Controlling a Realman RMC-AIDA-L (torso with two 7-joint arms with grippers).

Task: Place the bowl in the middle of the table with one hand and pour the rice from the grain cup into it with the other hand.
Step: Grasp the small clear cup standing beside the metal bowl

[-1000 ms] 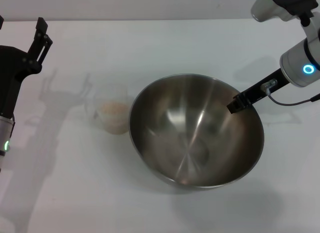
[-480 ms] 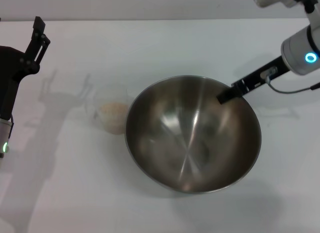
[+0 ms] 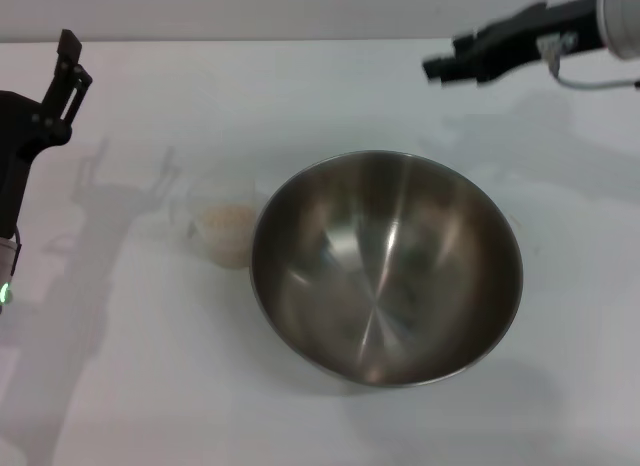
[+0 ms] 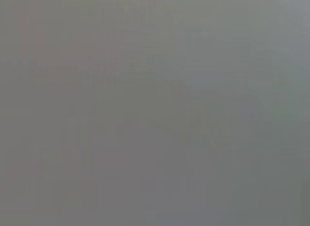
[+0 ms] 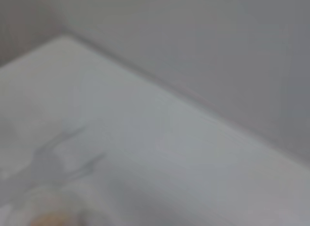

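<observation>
The shiny steel bowl (image 3: 385,266) stands upright and empty on the white table (image 3: 300,96), near its middle. The clear grain cup (image 3: 222,226) stands just left of the bowl, close to its rim, with pale rice (image 3: 226,220) inside. My right gripper (image 3: 445,54) is open and empty, raised above the table behind the bowl's right side, apart from it. My left gripper (image 3: 72,61) is open and empty at the far left, well away from the cup. The cup's blurred rim shows in the right wrist view (image 5: 46,214). The left wrist view shows only grey.
The table's far edge (image 3: 250,40) meets a grey wall at the back; it also shows in the right wrist view (image 5: 160,83). Shadows of the left gripper (image 3: 130,191) fall on the table left of the cup.
My right gripper has let go of the bowl's right rim and lifted up and back. The bowl has settled slightly left and now rests on its own. The left arm barely moved.
</observation>
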